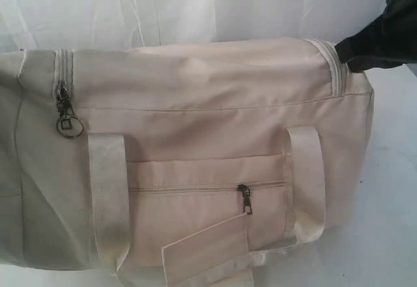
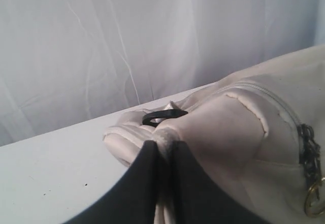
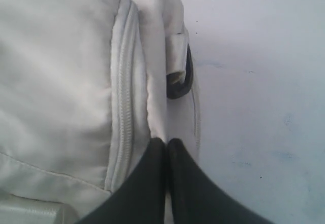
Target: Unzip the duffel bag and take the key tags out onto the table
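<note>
The cream-beige duffel bag (image 1: 195, 105) lies on its side on the white table (image 1: 394, 189) and fills most of the exterior view. Its pale zippers (image 3: 122, 107) look closed. A zipper pull with a metal ring (image 1: 65, 114) hangs near the bag's left end. My left gripper (image 2: 163, 145) is shut on a fold of bag fabric just below a black oval eyelet (image 2: 163, 116); it is outside the exterior view. At the bag's other end my right gripper (image 3: 166, 141) (image 1: 348, 56) is shut on a fabric edge beside another black eyelet (image 3: 180, 87). The key tags are hidden.
A front pocket with its own zipper pull (image 1: 244, 199) and a hanging fabric label (image 1: 205, 248) faces the exterior camera, between two pale webbing straps (image 1: 107, 196). A white curtain (image 1: 195, 7) hangs behind. Bare tabletop (image 3: 254, 82) shows beyond each end of the bag.
</note>
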Controlling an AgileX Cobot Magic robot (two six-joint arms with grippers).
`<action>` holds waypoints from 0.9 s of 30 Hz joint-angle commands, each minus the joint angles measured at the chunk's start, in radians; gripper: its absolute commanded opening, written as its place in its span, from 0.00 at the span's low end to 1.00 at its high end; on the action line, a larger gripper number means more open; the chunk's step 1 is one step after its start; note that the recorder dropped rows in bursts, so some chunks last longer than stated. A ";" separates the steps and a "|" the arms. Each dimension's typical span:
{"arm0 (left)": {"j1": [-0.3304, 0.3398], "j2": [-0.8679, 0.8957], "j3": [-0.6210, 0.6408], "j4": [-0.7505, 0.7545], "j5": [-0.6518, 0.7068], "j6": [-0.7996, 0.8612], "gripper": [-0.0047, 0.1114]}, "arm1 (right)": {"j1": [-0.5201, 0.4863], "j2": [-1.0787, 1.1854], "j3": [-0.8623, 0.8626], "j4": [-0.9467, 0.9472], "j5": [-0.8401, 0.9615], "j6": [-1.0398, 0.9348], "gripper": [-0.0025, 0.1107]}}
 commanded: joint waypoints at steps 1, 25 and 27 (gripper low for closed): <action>0.003 -0.045 -0.039 -0.034 0.099 0.012 0.04 | -0.014 -0.018 -0.021 -0.047 -0.074 -0.004 0.02; 0.003 -0.069 -0.039 -0.034 0.034 0.012 0.04 | 0.378 0.065 -0.021 0.614 -0.013 -0.796 0.46; 0.003 -0.069 -0.039 -0.034 0.036 0.012 0.04 | 0.440 0.102 -0.021 0.626 -0.058 -0.796 0.46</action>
